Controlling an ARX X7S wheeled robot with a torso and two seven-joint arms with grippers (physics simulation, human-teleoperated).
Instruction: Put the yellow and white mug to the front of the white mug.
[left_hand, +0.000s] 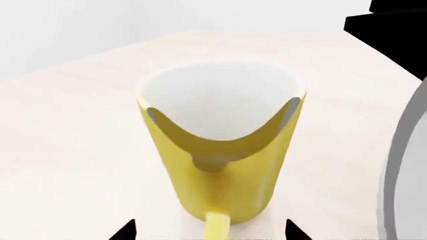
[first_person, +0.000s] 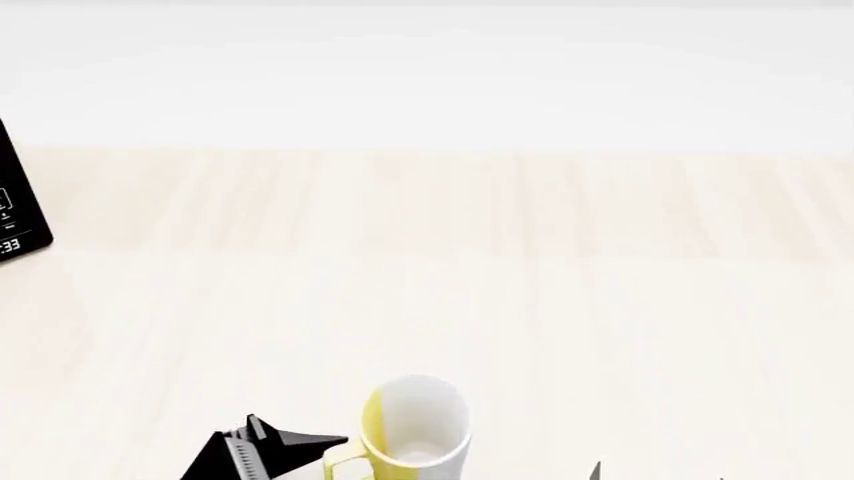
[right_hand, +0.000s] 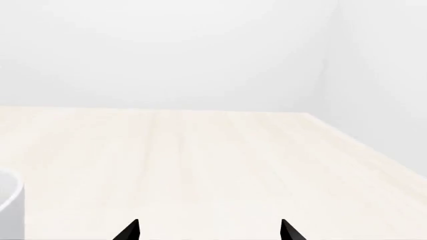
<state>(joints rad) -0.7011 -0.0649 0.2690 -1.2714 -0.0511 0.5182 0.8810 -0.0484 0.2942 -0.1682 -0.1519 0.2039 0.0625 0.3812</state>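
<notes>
Fingertips of the left hand (left_hand: 210, 231) show as two dark points set wide apart, one on either side of the yellow handle (left_hand: 215, 226), so this hand is spread and grips nothing. The yellow and white mug (left_hand: 223, 150) stands upright on the worktop (left_hand: 73, 125) just ahead of it, handle turned back toward the hand and lying between the fingertips (whether either tip touches it cannot be told). That lining-up reads as an approach for a handle or body grasp, I judge, with the closing not yet done. From the head, the same hand (first_person: 274, 450) sits just beside the mug on its handle side, its tip near the handle but seemingly apart from it.

Beyond the mug, off to one side of the left hand, a pale grey-white curved wall (left_hand: 403, 165) fills the frame edge; it is probably the white mug, though too little shows to be sure.

Farther out, the right hand (right_hand: 210, 231) also shows spread tips over bare worktop, holding nothing. A black device (first_person: 16, 215) with digits lies well away.
</notes>
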